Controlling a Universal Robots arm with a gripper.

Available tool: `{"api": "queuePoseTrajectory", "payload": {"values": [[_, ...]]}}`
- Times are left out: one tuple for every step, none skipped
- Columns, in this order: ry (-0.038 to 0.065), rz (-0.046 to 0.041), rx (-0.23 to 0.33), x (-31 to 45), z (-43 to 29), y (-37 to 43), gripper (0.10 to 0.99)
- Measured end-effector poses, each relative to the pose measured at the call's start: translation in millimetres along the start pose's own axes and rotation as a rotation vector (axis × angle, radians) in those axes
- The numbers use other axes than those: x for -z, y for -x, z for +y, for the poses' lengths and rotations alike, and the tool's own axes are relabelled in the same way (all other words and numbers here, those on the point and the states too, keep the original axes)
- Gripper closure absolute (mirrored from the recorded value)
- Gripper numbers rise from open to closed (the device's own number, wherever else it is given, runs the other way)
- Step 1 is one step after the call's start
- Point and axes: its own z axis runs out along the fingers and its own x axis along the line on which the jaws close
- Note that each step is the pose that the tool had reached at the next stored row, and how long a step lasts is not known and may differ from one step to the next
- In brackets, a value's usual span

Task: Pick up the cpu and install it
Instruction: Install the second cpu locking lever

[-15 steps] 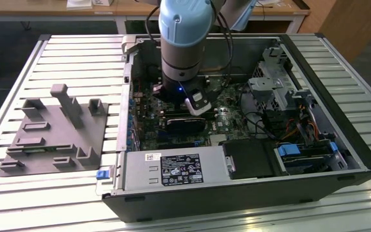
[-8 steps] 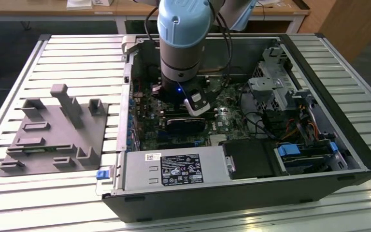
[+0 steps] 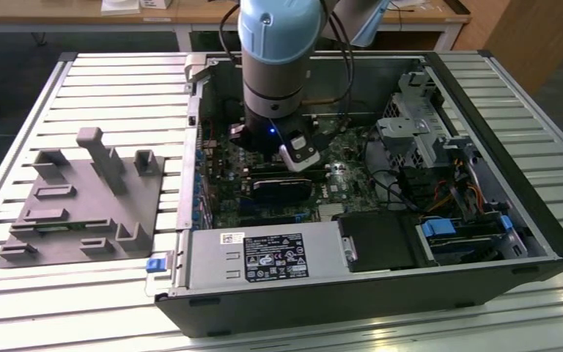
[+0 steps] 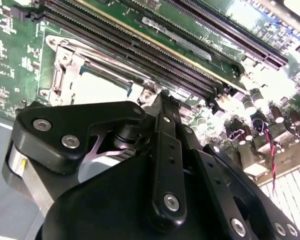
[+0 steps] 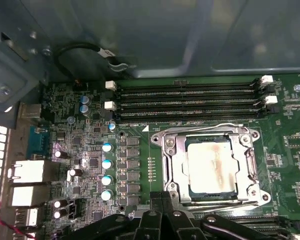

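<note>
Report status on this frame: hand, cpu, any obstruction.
Hand low inside the open computer case, right beside the socket. The cpu sits flat in the socket, silver top showing. Nothing lying on it.

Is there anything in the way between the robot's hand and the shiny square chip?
Nothing visible. In the first wrist view the cpu already lies in its metal-framed socket on the motherboard, its silver top uncovered. The hand sits right at the socket's edge, with no cable or part between them.

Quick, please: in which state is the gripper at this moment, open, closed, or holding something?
Gripper: closed with nothing between its black fingers, above the pale silver square cpu, which sits in the metal-framed socket.
</note>
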Motion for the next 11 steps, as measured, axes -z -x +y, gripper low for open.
{"api": "queuePoseTrajectory", "payload": {"values": [[0.0,0.0,0.0,1.5,0.4,0.0,0.98],[0.0,-0.0001,0.0,3.3,0.9,-0.1,0.98],[0.0,-0.0001,0.0,5.5,1.5,-0.1,0.98],[0.0,0.0,0.0,8.6,2.4,-0.1,0.98],[0.0,-0.0001,0.0,11.1,3.1,-0.2,0.98],[0.0,-0.0001,0.0,13.7,3.8,-0.2,0.98],[0.0,0.0,0.0,16.4,4.5,-0.2,0.98],[0.0,-0.0001,0.0,19.2,5.3,-0.2,0.98],[0.0,0.0,0.0,21.7,6.0,-0.3,0.98],[0.0,0.0,0.0,24.0,6.7,-0.3,0.98],[0.0,0.0,0.0,26.5,7.3,-0.3,0.98]]}}
